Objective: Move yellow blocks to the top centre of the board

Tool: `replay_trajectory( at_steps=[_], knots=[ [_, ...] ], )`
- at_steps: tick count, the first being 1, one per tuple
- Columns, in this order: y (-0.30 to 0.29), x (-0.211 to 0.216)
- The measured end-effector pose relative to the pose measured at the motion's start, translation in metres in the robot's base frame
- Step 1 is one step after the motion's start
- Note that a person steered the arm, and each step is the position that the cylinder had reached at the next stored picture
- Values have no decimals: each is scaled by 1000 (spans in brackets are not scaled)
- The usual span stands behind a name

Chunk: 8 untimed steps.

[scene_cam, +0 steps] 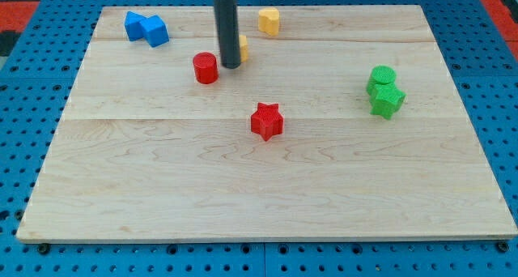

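A yellow block (pixel 269 20), roughly heart-shaped, sits near the view's top centre of the wooden board (pixel 267 188). A second yellow block (pixel 243 48) lies just below and left of it, mostly hidden behind my dark rod; its shape cannot be made out. My tip (pixel 231 66) rests on the board against that hidden yellow block's left side, just right of the red cylinder (pixel 205 68).
Two blue blocks (pixel 146 27) sit together at the view's top left. A red star (pixel 266 121) lies near the middle. A green cylinder (pixel 382 77) and a green star-like block (pixel 387 100) touch at the view's right.
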State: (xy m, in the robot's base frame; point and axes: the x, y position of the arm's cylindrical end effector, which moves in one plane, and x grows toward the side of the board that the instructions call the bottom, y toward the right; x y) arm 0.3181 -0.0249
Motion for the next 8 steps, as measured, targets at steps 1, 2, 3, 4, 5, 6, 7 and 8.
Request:
replay_trajectory(
  at_steps=[1,2,3,4,5,6,7,8],
  knots=[
    [71,-35],
    [83,-52],
    [42,18],
    [-53,14],
    [-31,-32],
    [-6,-23],
    [-13,-11],
    [44,-12]
  ],
)
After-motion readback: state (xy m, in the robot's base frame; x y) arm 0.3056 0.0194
